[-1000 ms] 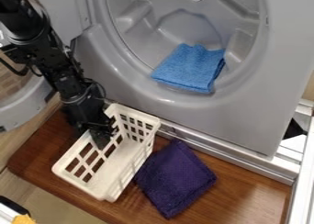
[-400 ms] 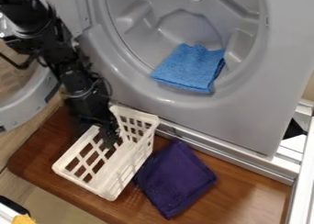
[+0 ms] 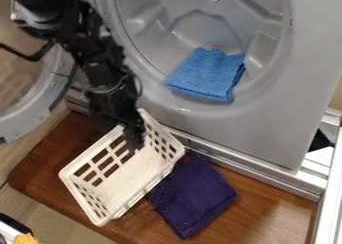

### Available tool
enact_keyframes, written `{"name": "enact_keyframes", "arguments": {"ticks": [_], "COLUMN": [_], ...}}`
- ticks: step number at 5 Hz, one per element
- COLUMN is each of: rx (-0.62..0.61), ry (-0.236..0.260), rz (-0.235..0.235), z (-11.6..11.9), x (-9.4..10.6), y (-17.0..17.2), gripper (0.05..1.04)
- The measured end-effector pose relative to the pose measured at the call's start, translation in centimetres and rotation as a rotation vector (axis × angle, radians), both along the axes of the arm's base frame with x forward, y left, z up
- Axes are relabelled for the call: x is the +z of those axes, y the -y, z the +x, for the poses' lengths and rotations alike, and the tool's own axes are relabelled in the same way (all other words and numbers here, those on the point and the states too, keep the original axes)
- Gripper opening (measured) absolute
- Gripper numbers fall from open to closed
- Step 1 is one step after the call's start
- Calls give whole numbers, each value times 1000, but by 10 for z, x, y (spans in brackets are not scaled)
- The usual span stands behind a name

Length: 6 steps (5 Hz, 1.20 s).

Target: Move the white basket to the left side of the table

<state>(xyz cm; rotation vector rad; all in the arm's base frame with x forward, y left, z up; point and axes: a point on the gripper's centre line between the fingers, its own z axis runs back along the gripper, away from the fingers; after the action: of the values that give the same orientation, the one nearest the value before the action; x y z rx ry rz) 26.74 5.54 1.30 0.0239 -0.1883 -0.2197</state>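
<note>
My black gripper (image 3: 135, 139) hangs at the upper long wall of the white basket (image 3: 131, 180), its tip overlapping the wall near the corner closest to the machine. How its jaws stand is hidden against the dark arm and the lattice. The basket lies slantwise on the left part of the brown wooden table (image 3: 267, 190), turned and seemingly tilted, its open top and pale floor facing the camera.
A folded purple cloth (image 3: 194, 195) lies right beside the basket's lower right side. Behind stands a grey machine (image 3: 260, 125) with a blue cloth (image 3: 207, 74) in its round opening. A metal rail (image 3: 250, 173) edges the table; the round door is at left.
The arm and gripper have shifted to the right. The basket has swung and tipped with this, its right end moving right and down in the view. The purple cloth has stayed in place.
</note>
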Motion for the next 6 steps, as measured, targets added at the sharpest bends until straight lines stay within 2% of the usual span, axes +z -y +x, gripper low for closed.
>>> {"name": "enact_keyframes", "arguments": {"ticks": [1, 6], "rx": [-20, -18], "ry": [32, 34], "rz": [44, 45], "z": [-3, -2], "x": [14, 14], "y": [10, 10], "gripper": [999, 999]}}
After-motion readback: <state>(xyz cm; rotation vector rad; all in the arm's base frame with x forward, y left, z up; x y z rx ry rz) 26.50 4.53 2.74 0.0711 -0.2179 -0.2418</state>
